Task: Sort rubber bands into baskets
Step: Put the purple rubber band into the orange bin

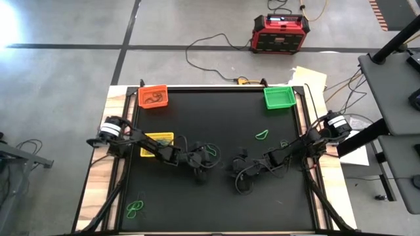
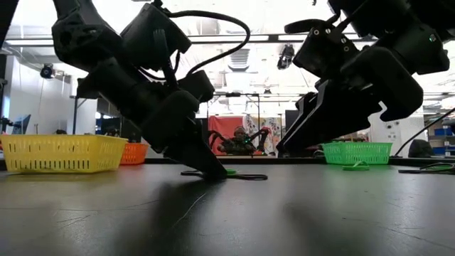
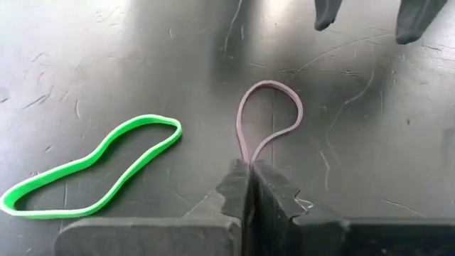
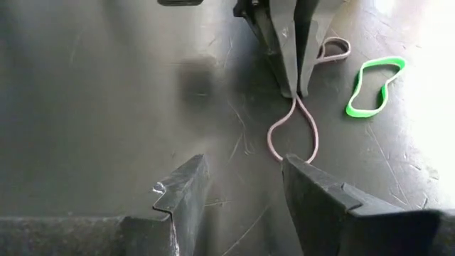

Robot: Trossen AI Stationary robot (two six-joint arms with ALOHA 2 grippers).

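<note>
The left gripper [image 3: 249,174] had its fingers squeezed tight on a brown rubber band [image 3: 270,117] lying on the black table [image 1: 216,196]. A green rubber band [image 3: 92,167] lay beside it. The right gripper [image 4: 238,181] waited nearby, fingers wide apart.

Strongly backlit in low view: arms silhouetted against bright ceiling lights, near mat [image 2: 227,213] out of focus. Glare washing out mat beside right gripper [image 4: 242,186]. Soft sheen ahead of left gripper [image 3: 249,186]. Overhead evenly lit, white flare at corner.
</note>
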